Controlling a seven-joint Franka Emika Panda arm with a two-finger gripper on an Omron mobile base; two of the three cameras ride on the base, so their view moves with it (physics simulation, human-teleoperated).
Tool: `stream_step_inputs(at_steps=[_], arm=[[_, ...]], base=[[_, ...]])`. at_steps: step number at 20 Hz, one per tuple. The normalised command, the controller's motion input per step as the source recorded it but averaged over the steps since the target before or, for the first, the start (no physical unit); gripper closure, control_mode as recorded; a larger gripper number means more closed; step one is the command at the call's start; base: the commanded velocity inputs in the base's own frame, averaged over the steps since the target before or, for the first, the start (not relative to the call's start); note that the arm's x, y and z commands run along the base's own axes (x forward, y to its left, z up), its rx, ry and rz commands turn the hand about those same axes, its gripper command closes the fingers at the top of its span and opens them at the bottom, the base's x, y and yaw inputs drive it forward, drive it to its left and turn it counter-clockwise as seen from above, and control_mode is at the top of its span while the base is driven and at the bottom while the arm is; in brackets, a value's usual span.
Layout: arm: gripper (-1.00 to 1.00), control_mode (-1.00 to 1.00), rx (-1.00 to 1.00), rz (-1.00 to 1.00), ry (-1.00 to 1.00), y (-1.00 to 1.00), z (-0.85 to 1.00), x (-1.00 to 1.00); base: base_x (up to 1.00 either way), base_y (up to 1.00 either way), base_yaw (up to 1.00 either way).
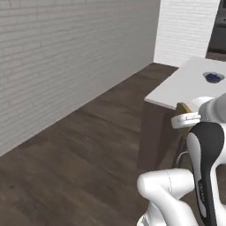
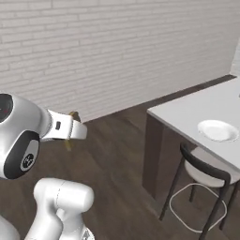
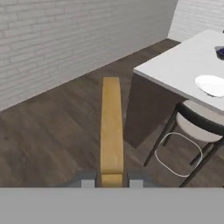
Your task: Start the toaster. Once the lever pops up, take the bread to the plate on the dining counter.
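Holding the bread point(image 3: 111, 127) edge-on, the hand point(image 3: 111, 180) has its two fingertips pinched on the slice's near end, up in the air over the dark wood floor point(image 3: 52, 131). Off to the right sits the plate point(image 2: 218, 130) on the white worktop point(image 2: 187, 112), well apart from the bread, with a chair point(image 2: 206, 176) tucked beside it and a small bowl point(image 1: 213, 77) farther back.

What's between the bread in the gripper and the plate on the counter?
Mostly bare dark wood floor, then the counter edge. In the hand view, the bread sits in the gripper; a chair stands below the plate, not across that stretch.
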Motion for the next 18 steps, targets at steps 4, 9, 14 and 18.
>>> stream_step_inputs(at_steps=[4,9,14,18], arm=[[1.0,1.0,0.0,0.0,0.0,0.0,0.0,0.0],[1.0,1.0,0.0,0.0,0.0,0.0,0.0,0.0],[1.0,1.0,0.0,0.0,0.0,0.0,0.0,0.0],[1.0,1.0,0.0,0.0,0.0,0.0,0.0,0.0]], base=[[0.63,0.37,-0.7],[0.66,0.37,-0.69],[0.69,0.36,-0.67],[0.66,0.35,-0.67]])
